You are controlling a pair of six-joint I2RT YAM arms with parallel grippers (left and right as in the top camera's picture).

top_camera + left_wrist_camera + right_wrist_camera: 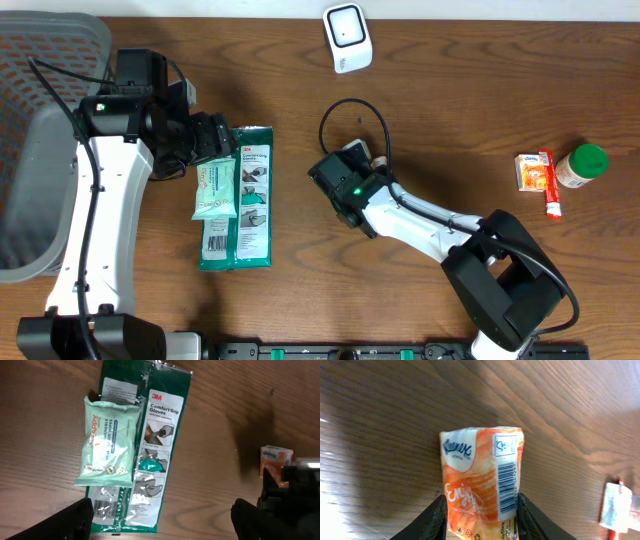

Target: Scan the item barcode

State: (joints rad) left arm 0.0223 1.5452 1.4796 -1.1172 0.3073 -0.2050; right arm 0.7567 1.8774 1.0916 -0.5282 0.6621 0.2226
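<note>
A gray basket point(30, 150) is sitting at the 9 o'clock edge of the wooden counter point(450, 100). Just at its 3 o'clock side, the left gripper point(222, 140) is hovering with its jaws spread wide and holding nothing. It is hanging over the top end of two packs.

The mint-green wipes pack point(215, 190) is lying flat, partly overlapping the left half of the longer 3M Comfort Grip Gloves pack point(250, 200). The gloves pack is lying lengthwise from 12 to 6 o'clock with its printed side facing up.

A white barcode scanner point(347, 37) is standing at the counter's 12 o'clock edge, well apart from everything else.

Near the counter's middle, toward 6 o'clock from the scanner, the right gripper point(481, 517) is bracketing a Kleenex tissue pack point(482, 480). Its two fingers point(432, 520) are sitting part-way apart, close against the pack's left and right sides. Whether they are actually pinching the pack or merely flanking it cannot be told. The pack's barcode point(506, 485) is running along its right-hand edge in the wrist view, facing the camera.

At 3 o'clock, a second tissue pack point(533, 172), a red tube point(549, 185) and a green-lidded jar point(580, 165) are lying close together.
</note>
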